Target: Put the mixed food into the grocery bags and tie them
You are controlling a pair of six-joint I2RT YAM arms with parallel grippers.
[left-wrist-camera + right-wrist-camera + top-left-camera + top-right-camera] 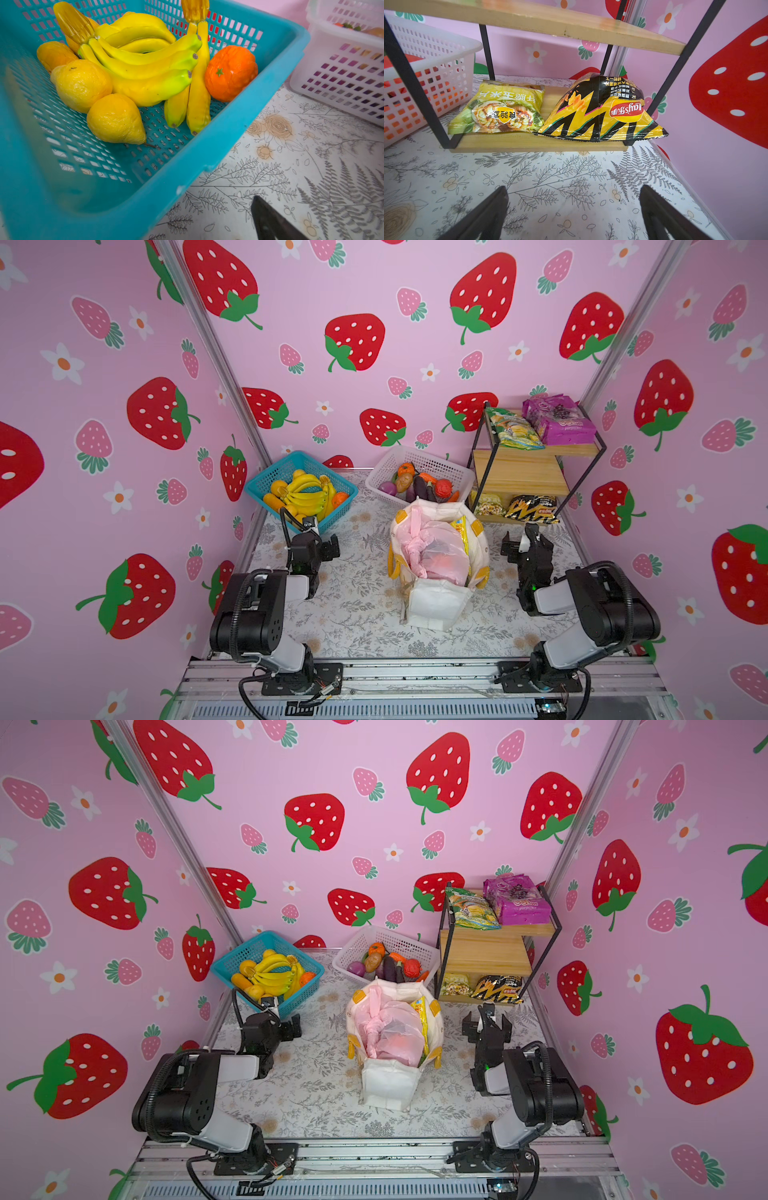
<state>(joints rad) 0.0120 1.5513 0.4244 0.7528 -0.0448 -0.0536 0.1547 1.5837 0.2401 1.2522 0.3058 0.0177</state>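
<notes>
The white tote (pixel 436 605) is standing upright in the middle of the worktop (pixel 353 614), and the pink bag (pixel 432 551) is sitting inside its mouth with its handles bunched into what looks like a knot, so the tying of that bag is looking done. Something reddish is showing through the thin pink plastic, though which food it is cannot be told. The yellow crisp packet (pixel 462 533) is standing on edge inside the tote, wedged between the pink bag and the tote's wall. The tote's own yellow handles (pixel 478 526) are lying apart over its sides, not joined, so if that bag needs tying too, this is what is left. Whether a green packet is also tucked inside cannot be made out. The left tool (pixel 322 539) is hovering just beside the blue basket (pixel 257 489) of bananas and lemons, its jaws standing wide and carrying nothing. The right tool (pixel 573 188) is hanging low over the worktop in front of the shelf (pixel 539 143), jaws spread wide and empty, facing the black-and-yellow packet (pixel 602 112). Both tools are sitting well apart from the tote, which suggests that the packing is largely finished.
</notes>
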